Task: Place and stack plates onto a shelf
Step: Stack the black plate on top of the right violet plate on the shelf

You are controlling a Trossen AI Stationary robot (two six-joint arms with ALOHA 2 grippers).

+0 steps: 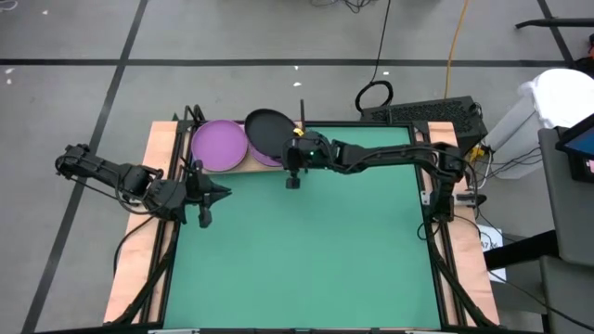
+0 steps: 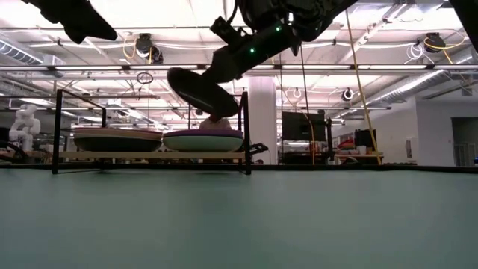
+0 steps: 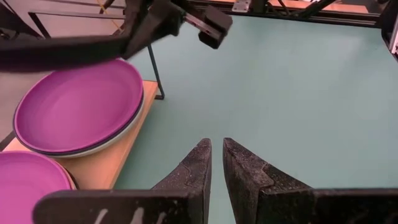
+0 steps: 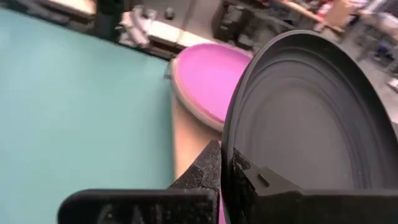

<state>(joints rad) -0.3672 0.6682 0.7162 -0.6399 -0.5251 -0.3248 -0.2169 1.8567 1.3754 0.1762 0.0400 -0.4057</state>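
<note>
Right gripper: you have it clamped on the rim of a black plate; the right wrist view shows the fingers pinched on the plate's edge.
Black plate: held in the air, tilted, over the right-hand stack on the shelf; in the low view it hangs above that stack, not touching it.
Shelf: light wooden board with black posts, at the far left corner of the green mat; seen from table height, its board carries two stacks side by side.
Left stack: purple plate on top; you see it in the left wrist view at the edge.
Right stack: purple plate on top, a paler plate under it; mostly covered by the black plate from above.
Left gripper: yours sits over the mat's left edge, just in front of the shelf, fingers nearly together, a thin gap between, holding nothing.
</note>
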